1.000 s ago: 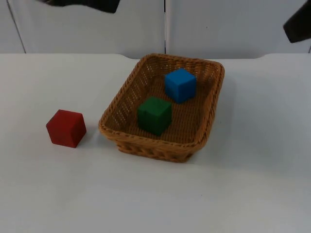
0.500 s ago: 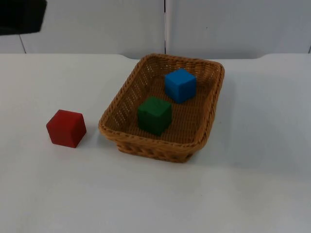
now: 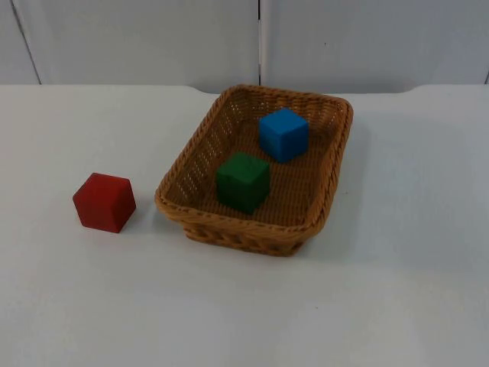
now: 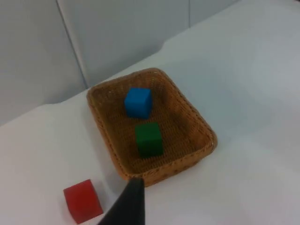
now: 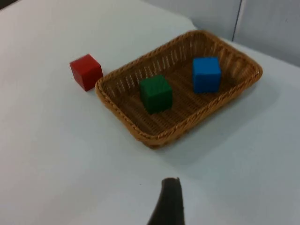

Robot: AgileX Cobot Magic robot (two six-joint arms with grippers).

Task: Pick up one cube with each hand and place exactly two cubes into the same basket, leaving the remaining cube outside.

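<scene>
Basket (image 3: 328,200) holding blue cube (image 3: 283,134) and green cube (image 3: 243,181), red cube (image 3: 105,202) on bench (image 3: 244,306); placement apparently complete, no further move needed; gripper openings cannot be told.

Place: you're at a lab test bench.
Evidence: bare white tabletop (image 3: 397,290) ending at a grey partition wall (image 3: 153,38) behind it.

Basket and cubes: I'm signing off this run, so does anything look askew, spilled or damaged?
Nothing stands out. The blue cube and green cube sit inside the intact basket; the red cube rests outside on the table.
</scene>
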